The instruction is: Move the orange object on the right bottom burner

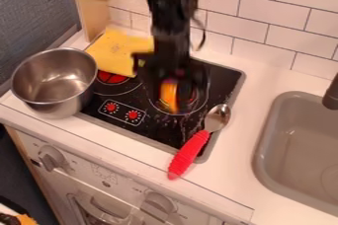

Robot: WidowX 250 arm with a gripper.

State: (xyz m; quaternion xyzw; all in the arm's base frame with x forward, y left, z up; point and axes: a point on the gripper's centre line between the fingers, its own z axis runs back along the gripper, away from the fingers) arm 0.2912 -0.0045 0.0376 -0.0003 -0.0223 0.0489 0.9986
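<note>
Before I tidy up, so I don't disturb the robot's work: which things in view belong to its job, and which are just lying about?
For the job:
- orange object
- burner beneath it

Just lying about:
- steel pot
- yellow cloth
- red-handled spoon

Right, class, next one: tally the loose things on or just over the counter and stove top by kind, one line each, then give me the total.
Metal pot: 1
Yellow cloth: 1
Red-handled spoon: 1
Orange object: 1
Total: 4
</note>
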